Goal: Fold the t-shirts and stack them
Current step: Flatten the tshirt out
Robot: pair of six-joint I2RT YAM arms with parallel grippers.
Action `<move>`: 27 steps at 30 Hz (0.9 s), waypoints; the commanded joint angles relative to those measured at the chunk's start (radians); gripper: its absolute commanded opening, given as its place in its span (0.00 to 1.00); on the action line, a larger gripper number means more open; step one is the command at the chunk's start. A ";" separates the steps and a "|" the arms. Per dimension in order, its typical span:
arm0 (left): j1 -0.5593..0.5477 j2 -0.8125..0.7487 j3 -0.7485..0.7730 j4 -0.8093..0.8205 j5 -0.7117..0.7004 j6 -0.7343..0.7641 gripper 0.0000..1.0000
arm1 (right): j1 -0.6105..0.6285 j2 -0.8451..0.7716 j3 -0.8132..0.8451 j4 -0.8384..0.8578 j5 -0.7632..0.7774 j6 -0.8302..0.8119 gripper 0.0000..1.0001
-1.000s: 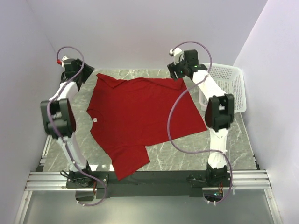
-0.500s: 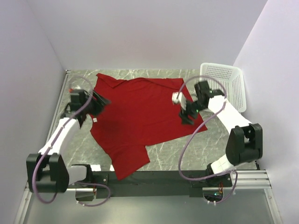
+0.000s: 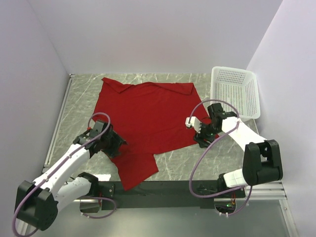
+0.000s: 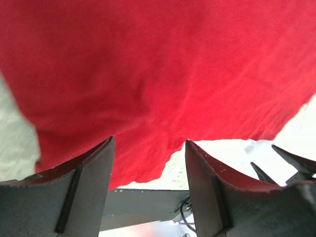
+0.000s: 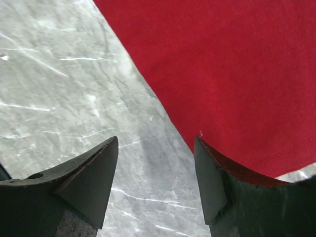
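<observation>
The deep red t-shirt (image 3: 148,116) lies spread flat in the middle of the marble table (image 3: 79,98). One sleeve reaches toward the near edge of the table, and the other one lies at the far left corner of the cloth. A white mesh basket (image 3: 236,94) stands at the far right, just beside the shirt's far right corner but not touching it.

The left gripper (image 3: 116,147) is low over the left edge of the shirt, near the place where the near sleeve starts. In the left wrist view its two fingers (image 4: 84,182) stand well apart with nothing between them. Red cloth fills the upper and middle part of that view, and the end edge of the near sleeve shows in the gap between the fingers. It is hard to say from this angle if the fingertips already touch the cloth.

The right gripper (image 3: 200,139) is at the near right corner of the shirt. Its jaws are also spread and hold nothing. In the right wrist view the shirt's edge runs in a diagonal from the top down to the right finger (image 5: 217,187). The stitched corner lies against this finger, and the other finger is over bare marble.
</observation>
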 commanded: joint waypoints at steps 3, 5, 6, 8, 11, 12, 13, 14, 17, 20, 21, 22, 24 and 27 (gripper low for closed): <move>-0.041 -0.011 -0.041 -0.115 -0.075 -0.140 0.63 | -0.007 0.009 -0.010 0.121 0.059 0.069 0.69; -0.046 0.024 -0.048 -0.108 -0.076 -0.149 0.63 | -0.007 0.027 -0.006 0.159 0.076 0.101 0.68; -0.047 0.040 -0.048 -0.105 -0.079 -0.150 0.62 | -0.007 0.046 0.002 0.170 0.084 0.111 0.68; -0.058 0.076 -0.045 -0.090 -0.087 -0.158 0.61 | -0.007 0.066 0.014 0.181 0.078 0.122 0.68; -0.064 0.136 -0.035 -0.079 -0.090 -0.158 0.58 | -0.008 0.106 0.039 0.181 0.075 0.132 0.67; -0.064 0.152 -0.030 -0.096 -0.090 -0.160 0.56 | -0.007 0.126 0.049 0.184 0.076 0.135 0.66; -0.066 0.175 -0.027 -0.098 -0.090 -0.157 0.55 | -0.008 0.133 0.051 0.187 0.082 0.135 0.65; -0.066 0.182 -0.028 -0.096 -0.118 -0.150 0.55 | -0.008 0.146 0.053 0.190 0.087 0.134 0.65; -0.067 0.195 -0.057 -0.072 -0.101 -0.150 0.54 | -0.007 0.159 0.043 0.205 0.109 0.125 0.64; -0.066 0.195 -0.078 -0.073 -0.101 -0.152 0.53 | -0.008 0.181 0.040 0.192 0.132 0.111 0.57; -0.067 0.193 -0.081 -0.076 -0.101 -0.152 0.53 | -0.007 0.189 0.036 0.190 0.138 0.109 0.54; -0.066 0.184 -0.085 -0.084 -0.101 -0.155 0.53 | -0.008 0.190 0.031 0.190 0.142 0.106 0.52; -0.066 0.175 -0.091 -0.090 -0.101 -0.158 0.52 | -0.007 0.195 0.020 0.185 0.153 0.102 0.45; -0.067 0.163 -0.116 -0.096 -0.070 -0.160 0.53 | -0.008 0.198 0.011 0.158 0.165 0.094 0.31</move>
